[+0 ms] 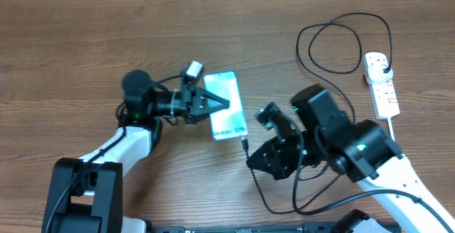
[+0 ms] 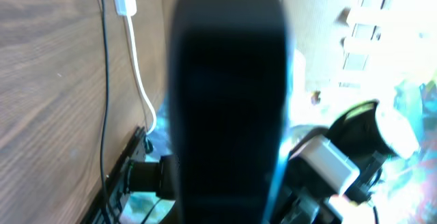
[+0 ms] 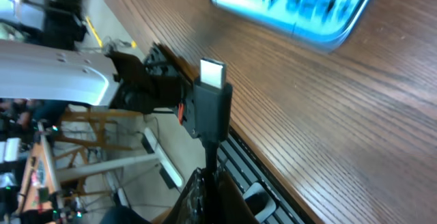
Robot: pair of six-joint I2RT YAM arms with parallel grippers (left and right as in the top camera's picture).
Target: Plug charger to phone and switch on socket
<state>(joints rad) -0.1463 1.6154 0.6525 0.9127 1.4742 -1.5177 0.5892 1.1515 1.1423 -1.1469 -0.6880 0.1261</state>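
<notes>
The phone [image 1: 231, 123] has a glowing light blue screen and is held up above the table. My left gripper [image 1: 220, 104] is shut on the phone from its left side, one dark finger over the screen. In the left wrist view the phone [image 2: 229, 101] is a blurred dark slab with a blue right edge. My right gripper [image 1: 254, 156] is shut on the charger cable just behind its connector tip [image 1: 244, 145]. The tip [image 3: 212, 74] hangs a short way off the phone's bottom edge [image 3: 293, 2], not touching. The socket [image 1: 382, 84] lies far right with the white plug [image 1: 384, 66] in it.
The black cable [image 1: 341, 41] loops wide at the back right and trails under my right arm. The socket's thick white cord [image 1: 393, 130] runs toward the front edge. The table's front edge [image 3: 293, 183] is well clear of my right gripper.
</notes>
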